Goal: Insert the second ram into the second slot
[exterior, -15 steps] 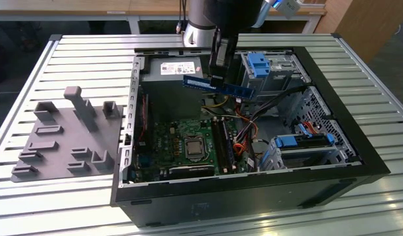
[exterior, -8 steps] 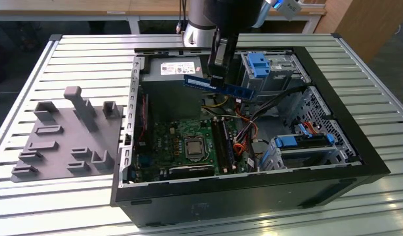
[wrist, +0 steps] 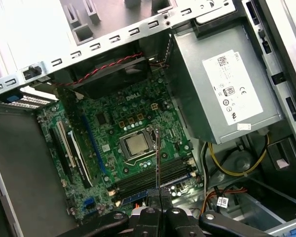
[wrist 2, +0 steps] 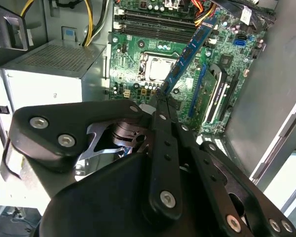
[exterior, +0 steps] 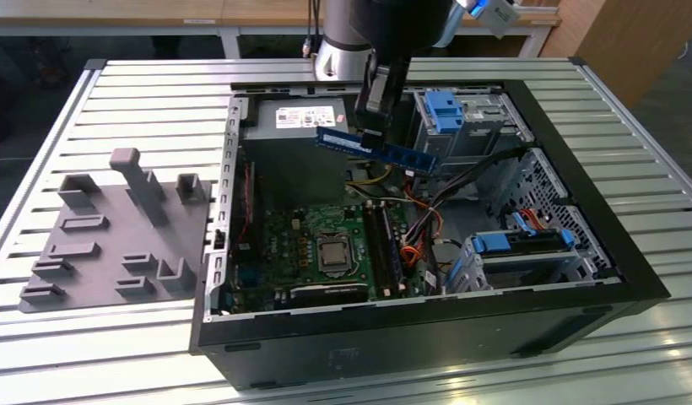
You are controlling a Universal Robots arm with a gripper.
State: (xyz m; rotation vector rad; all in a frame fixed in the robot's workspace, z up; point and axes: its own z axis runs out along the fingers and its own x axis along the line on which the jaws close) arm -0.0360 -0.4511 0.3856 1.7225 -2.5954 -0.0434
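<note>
Second ram, a blue stick, hung pinched between the gripper's closed fingers above the open computer case, well apart from the motherboard below. From the exterior view's left lay: grey fixture plate, power supply, memory slots, blue-latched drive cage.

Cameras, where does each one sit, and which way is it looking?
Exterior view: off the arm, high up, looking down into the open computer case; the arm and its fingers show, shut on the second ram.
First wrist view: on the arm, looking down past the fingers at the motherboard.
Second wrist view: on the arm, looking along the fingers and second ram at the motherboard.
Both wrist views share the fingers, second ram and motherboard.
</note>
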